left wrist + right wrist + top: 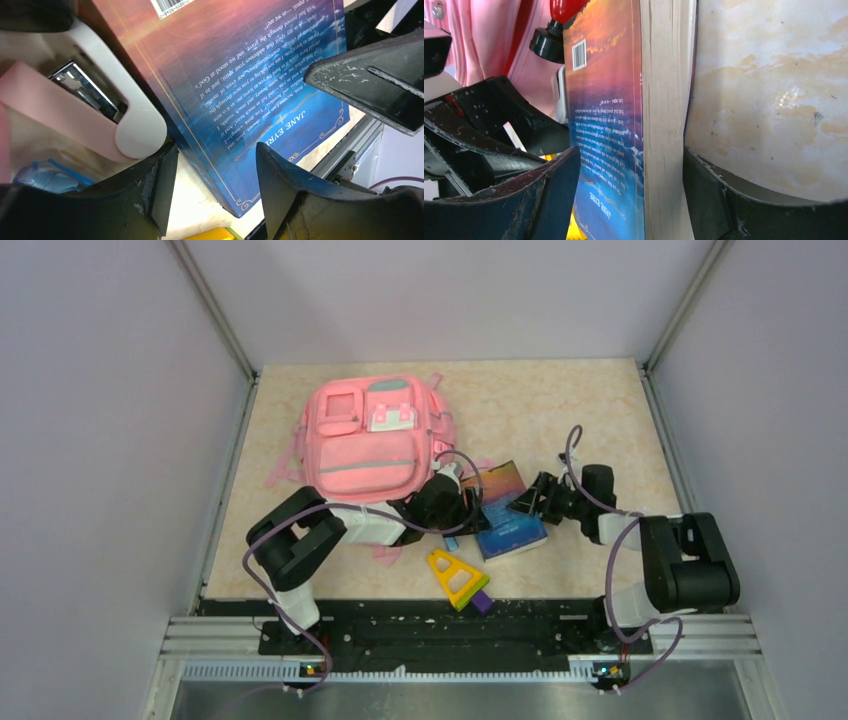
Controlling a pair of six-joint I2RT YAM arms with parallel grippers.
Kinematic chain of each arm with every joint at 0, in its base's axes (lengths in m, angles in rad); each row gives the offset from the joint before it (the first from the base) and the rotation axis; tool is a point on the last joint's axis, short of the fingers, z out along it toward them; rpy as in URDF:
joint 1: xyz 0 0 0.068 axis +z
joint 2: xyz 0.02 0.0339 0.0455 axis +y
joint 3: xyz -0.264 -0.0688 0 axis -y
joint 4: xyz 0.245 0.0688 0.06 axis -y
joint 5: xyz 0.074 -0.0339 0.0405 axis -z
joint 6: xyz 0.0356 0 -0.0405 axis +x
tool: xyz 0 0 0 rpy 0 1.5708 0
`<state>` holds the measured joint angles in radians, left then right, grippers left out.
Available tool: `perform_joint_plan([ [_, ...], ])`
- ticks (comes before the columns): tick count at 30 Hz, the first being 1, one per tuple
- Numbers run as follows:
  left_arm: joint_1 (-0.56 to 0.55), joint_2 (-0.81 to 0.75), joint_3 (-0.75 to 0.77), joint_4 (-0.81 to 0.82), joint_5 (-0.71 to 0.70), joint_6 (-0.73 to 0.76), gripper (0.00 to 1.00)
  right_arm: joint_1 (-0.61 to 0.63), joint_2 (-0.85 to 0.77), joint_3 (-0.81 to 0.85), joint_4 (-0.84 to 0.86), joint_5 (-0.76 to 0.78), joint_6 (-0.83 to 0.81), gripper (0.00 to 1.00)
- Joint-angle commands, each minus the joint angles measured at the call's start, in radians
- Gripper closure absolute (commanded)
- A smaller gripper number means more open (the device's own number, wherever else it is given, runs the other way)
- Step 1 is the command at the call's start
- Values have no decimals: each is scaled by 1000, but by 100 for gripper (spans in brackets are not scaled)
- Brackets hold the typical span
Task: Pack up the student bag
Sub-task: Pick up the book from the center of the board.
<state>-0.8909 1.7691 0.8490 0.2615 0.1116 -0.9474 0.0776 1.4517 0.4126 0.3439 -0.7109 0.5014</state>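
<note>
The pink student bag point(365, 440) lies flat at the back left of the table, its pink fabric also in the right wrist view point(479, 45). A blue book point(508, 515) with a sunset cover lies between the two grippers. My left gripper point(465, 508) is open at the book's left side; in its wrist view the gripper point(216, 185) straddles the book's point(240, 100) near corner and spine. My right gripper point(528, 502) is open at the book's right edge; in its wrist view the gripper point(631, 200) has the book's page edge point(666, 125) between the fingers, one finger against the underside.
A yellow triangular ruler point(457, 578) and a small purple piece point(482, 600) lie near the front edge. A white and pink stapler-like object point(125, 110) sits beside the book's spine. A red item with a black cap point(556, 25) lies beyond the book. Grey walls enclose the table.
</note>
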Motion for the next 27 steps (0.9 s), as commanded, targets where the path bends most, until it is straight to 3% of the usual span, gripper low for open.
perform_joint_plan([
  [1,-33,19,47,217,62,38,39,40,58,-43,63,-123,84,29],
  [4,-37,14,68,201,53,61,40,41,58,-36,48,-119,78,33],
  [6,-37,9,73,180,39,75,41,41,44,-36,40,-112,80,43],
  [11,-37,-37,81,91,-28,136,41,41,-54,-17,-18,-68,103,100],
  [21,-28,-274,165,-86,-131,288,22,38,-497,112,-219,98,157,100],
  [27,18,-468,144,-96,-123,304,13,38,-666,173,-151,83,213,100],
])
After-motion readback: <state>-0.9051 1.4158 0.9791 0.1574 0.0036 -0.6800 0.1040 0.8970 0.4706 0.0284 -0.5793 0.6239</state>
